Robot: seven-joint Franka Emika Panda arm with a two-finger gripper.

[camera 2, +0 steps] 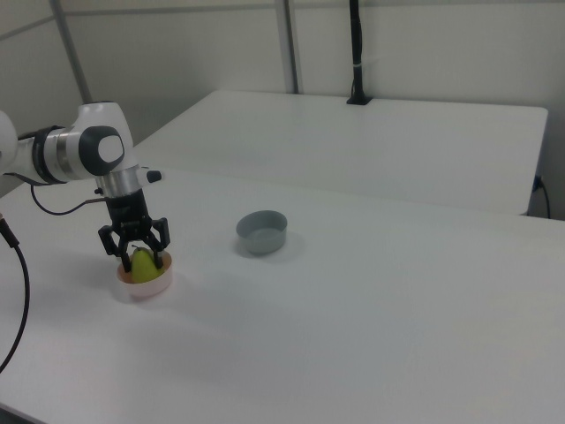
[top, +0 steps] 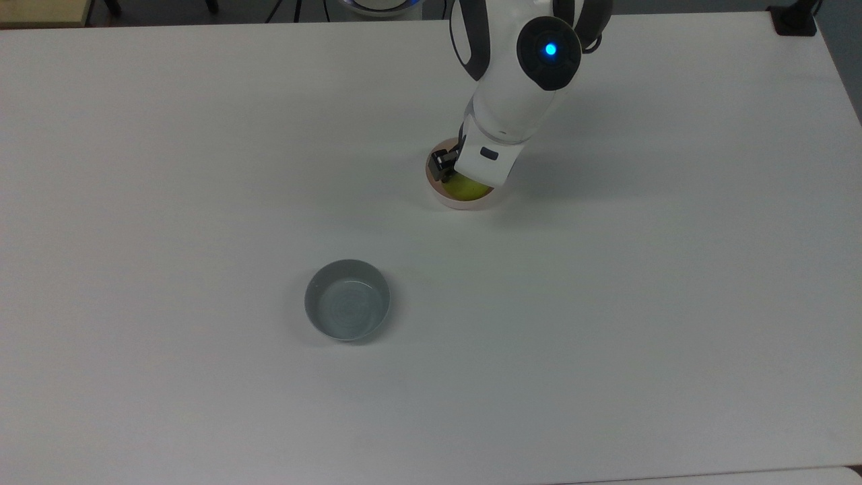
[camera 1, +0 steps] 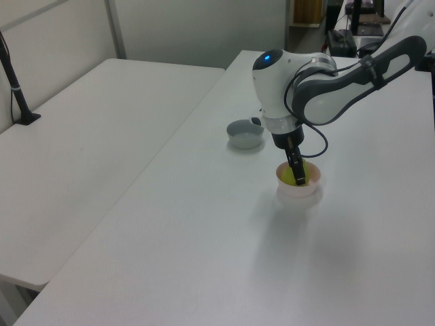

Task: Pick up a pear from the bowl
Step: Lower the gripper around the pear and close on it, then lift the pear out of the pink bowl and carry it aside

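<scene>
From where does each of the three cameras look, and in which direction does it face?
Top view: overhead, looking straight down at the table; arm's upper links enter from the top edge.
Left view: raised at one table end, facing along it; arm enters from the left view's right.
Right view: raised at the robot's side of the table, facing across it; arm enters from the right view's left.
All share the pear, pink bowl and grey bowl.
</scene>
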